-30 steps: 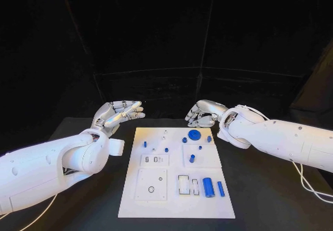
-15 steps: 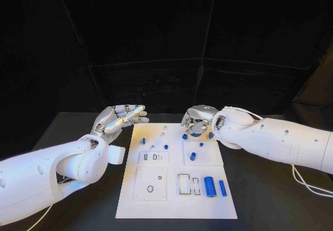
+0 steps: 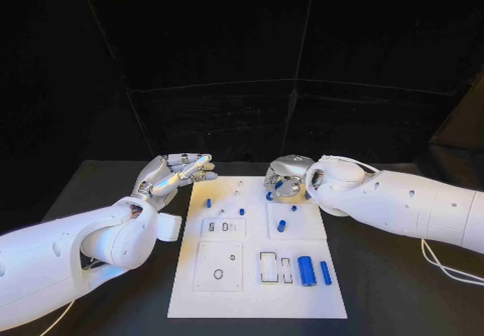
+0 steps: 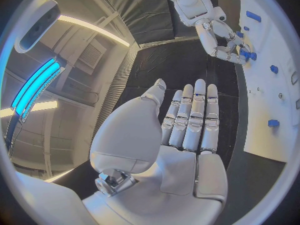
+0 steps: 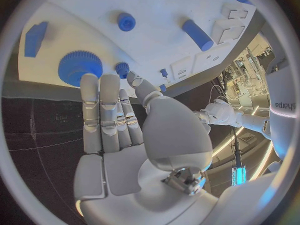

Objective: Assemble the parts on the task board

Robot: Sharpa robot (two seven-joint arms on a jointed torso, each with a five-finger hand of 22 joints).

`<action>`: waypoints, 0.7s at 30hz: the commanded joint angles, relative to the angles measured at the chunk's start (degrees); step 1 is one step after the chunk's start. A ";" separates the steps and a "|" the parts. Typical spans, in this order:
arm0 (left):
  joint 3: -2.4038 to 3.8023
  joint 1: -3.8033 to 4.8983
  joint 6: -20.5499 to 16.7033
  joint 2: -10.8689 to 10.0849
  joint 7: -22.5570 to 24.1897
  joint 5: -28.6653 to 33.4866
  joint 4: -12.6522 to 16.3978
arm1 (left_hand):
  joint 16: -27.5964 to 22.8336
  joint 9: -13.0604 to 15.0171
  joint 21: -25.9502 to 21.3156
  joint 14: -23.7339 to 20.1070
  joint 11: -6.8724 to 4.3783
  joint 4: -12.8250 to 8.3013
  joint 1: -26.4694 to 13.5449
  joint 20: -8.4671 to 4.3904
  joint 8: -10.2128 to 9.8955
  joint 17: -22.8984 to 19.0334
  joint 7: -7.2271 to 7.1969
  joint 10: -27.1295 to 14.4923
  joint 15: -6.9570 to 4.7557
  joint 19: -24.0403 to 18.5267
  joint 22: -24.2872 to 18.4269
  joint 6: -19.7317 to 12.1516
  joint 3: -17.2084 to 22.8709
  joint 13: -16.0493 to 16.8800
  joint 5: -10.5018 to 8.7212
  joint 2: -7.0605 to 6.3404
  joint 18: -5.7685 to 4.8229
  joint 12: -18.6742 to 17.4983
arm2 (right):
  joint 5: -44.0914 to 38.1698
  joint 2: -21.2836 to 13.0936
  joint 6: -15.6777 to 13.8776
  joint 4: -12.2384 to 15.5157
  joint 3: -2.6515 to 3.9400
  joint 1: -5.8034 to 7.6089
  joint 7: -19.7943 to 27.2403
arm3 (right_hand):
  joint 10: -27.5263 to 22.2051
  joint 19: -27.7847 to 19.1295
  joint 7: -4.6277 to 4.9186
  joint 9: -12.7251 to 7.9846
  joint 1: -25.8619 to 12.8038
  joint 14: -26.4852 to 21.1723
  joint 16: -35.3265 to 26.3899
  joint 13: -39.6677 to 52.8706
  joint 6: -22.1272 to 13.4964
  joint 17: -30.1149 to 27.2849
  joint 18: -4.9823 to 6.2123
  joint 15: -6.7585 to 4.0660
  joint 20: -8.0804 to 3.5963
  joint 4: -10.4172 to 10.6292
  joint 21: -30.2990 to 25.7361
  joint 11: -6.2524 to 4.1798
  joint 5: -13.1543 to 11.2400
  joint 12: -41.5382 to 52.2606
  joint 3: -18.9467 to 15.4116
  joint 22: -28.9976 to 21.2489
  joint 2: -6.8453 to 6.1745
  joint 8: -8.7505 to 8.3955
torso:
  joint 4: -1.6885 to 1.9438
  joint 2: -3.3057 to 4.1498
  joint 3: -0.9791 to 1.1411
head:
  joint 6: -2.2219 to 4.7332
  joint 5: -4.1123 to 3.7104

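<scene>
The white task board [image 3: 257, 294] lies in the middle of the table. My right hand [image 3: 285, 179] hovers low over its far right corner and holds nothing. In the right wrist view its fingertips [image 5: 89, 80] reach the edge of a large blue gear [image 5: 79, 67], and the thumb lies beside a small blue gear [image 5: 122, 68]. I cannot tell whether they touch. My left hand [image 3: 178, 172] hangs off the board's far left corner, fingers straight and apart, empty. A thick blue cylinder [image 3: 305, 271] and a thin one [image 3: 324, 273] lie at the near right.
Small blue pegs [image 3: 209, 204] [image 3: 242, 211] and a short cylinder [image 3: 281, 226] sit mid-board. Rectangular slots [image 3: 267, 268] and a plate with round holes [image 3: 220, 267] take the near half. Black table [image 3: 393, 280] surrounds the board, with a white cable [image 3: 444, 269] at the right.
My right hand has come forward from behind the far edge and lowered over the large blue gear, which it now covers in the head view. The left hand has barely moved.
</scene>
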 commanded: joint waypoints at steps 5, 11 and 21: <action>0.06 0.08 0.89 -0.01 0.04 -0.40 0.26 | -0.78 -0.09 -0.11 -0.19 0.54 -0.55 0.13 0.07 -0.56 0.05 0.44 -0.40 0.31 0.51 -0.21 -0.25 -0.11 -0.10 0.32 -0.16 0.37 -0.73 | -0.61 0.21 2.24 -0.35 0.02 0.12 -0.25 | -0.33 1.82 0.32 0.09 0.13 1.47 4.89 -0.06 -0.03 4.73 -1.14 0.39 0.11 0.01 3.61 0.08 0.04 0.23 1.13 4.91 0.77 0.12 | 0.23 0.40 0.13 | -0.18 0.02; 0.06 0.08 0.91 -0.11 -0.02 -0.39 0.32 | -0.85 -0.09 -0.14 -0.22 0.56 -0.58 0.11 0.08 -0.60 0.05 0.47 -0.43 0.33 0.52 -0.24 -0.28 -0.11 -0.10 0.32 -0.17 0.36 -0.79 | -0.26 0.21 2.75 -0.59 0.00 0.10 -0.21 | -0.09 3.04 0.50 0.12 0.13 1.46 9.35 -0.13 0.44 8.97 -1.70 0.54 0.31 -0.01 6.72 0.18 -0.35 0.26 2.39 9.07 1.05 0.18 | 0.09 0.61 0.14 | -0.27 0.12; 0.06 0.09 1.01 -0.23 -0.07 -0.39 0.34 | -0.88 -0.09 -0.15 -0.23 0.57 -0.60 0.11 0.09 -0.62 0.05 0.48 -0.44 0.34 0.52 -0.25 -0.29 -0.11 -0.10 0.32 -0.15 0.36 -0.83 | 0.20 0.31 3.38 -0.67 0.00 0.09 0.14 | 1.59 4.63 0.02 0.26 0.05 1.52 14.05 -0.13 2.15 13.40 -2.39 0.29 0.22 0.50 10.25 -0.28 -0.87 0.54 4.78 14.02 2.26 0.58 | 0.19 1.12 0.20 | -0.28 0.07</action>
